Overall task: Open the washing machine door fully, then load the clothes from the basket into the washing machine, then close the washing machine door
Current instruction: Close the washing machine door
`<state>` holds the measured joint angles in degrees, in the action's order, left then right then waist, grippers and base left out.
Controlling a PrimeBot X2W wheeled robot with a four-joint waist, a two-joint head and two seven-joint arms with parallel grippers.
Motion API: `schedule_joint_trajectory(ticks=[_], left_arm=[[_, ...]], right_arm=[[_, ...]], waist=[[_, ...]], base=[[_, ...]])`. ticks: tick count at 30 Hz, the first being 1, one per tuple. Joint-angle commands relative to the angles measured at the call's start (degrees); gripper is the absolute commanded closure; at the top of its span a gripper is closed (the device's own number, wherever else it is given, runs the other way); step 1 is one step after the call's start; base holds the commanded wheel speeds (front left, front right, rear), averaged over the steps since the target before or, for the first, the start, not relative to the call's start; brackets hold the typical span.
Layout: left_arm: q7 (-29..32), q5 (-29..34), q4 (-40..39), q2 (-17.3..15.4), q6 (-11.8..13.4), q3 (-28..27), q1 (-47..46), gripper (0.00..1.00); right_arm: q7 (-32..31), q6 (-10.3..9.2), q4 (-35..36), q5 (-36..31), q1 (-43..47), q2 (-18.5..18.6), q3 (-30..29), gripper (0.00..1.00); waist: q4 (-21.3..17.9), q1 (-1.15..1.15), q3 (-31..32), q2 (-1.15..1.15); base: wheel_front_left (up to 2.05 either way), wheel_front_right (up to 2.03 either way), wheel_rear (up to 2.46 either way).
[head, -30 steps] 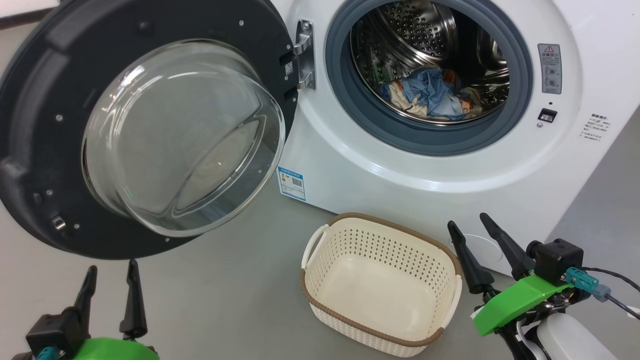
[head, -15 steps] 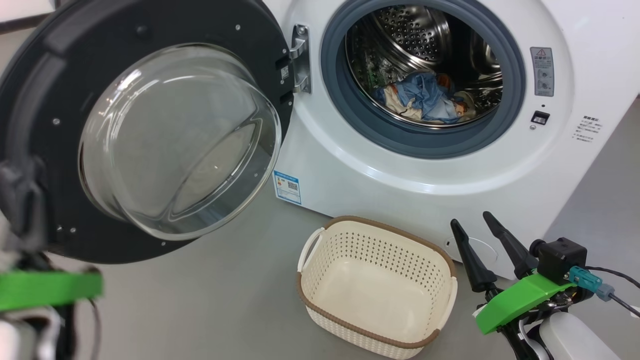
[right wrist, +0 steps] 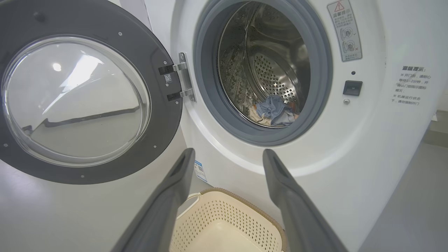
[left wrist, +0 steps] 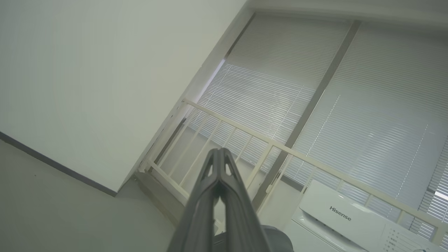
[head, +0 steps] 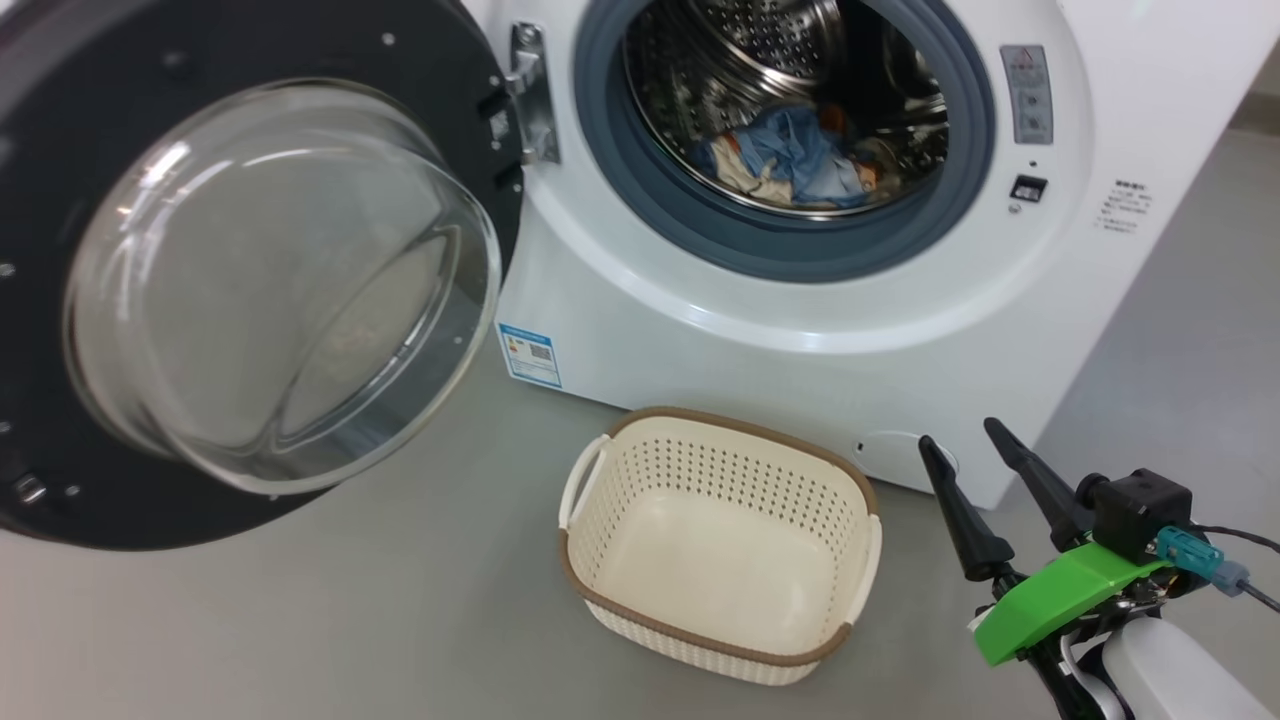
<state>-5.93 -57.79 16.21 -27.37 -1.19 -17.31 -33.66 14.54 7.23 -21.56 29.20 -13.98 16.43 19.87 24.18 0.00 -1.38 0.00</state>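
The washing machine stands with its door swung wide open to the left on its hinge. The clothes, a blue and cream bundle, lie inside the steel drum. They show low in the drum in the right wrist view too. On the floor in front sits the basket, with nothing in it. My right gripper hovers open just right of the basket, holding nothing, and points at the machine front. My left gripper is shut on nothing and points up toward a wall and window.
Grey floor surrounds the basket. A blue label sticker and a round cap sit low on the machine front. The left wrist view has a white wall, blinds, a cream railing and the machine's white top panel.
My left gripper has shut and risen out of the head view. The camera has shifted, so the whole scene sits further left. The right gripper has stayed open but moved a little further right of the basket.
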Motion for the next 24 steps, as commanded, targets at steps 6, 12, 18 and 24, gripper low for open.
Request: schedule_joint_trajectory(ticks=[6,12,18,24], left_arm=[[3.7,-11.4,15.5,-6.5,-2.5,-10.8,-7.7,1.00],[4.8,-18.3,28.6,-8.8,-4.2,-17.5,-10.1,1.00],[7.1,-21.7,36.6,-10.9,-5.7,-20.4,-9.6,1.00],[9.5,-23.1,40.3,-11.9,-6.1,-21.0,-9.3,1.00]], right_arm=[[0.5,0.25,1.2,0.0,-3.4,3.3,2.0,0.00],[0.4,0.25,1.5,-0.1,-4.9,5.8,2.1,0.00],[-0.6,0.25,2.6,-0.2,-5.1,7.6,1.8,0.00],[-1.5,0.25,4.2,-0.6,-5.4,8.6,1.2,0.00]], waist=[[-3.5,0.00,-3.8,0.00],[-5.7,0.00,-6.0,0.00],[-7.9,0.00,-8.0,0.00],[-9.4,0.00,-9.5,0.00]], base=[[0.00,0.00,0.00],[0.00,0.00,0.00],[0.00,0.00,0.00],[0.00,0.00,0.00]])
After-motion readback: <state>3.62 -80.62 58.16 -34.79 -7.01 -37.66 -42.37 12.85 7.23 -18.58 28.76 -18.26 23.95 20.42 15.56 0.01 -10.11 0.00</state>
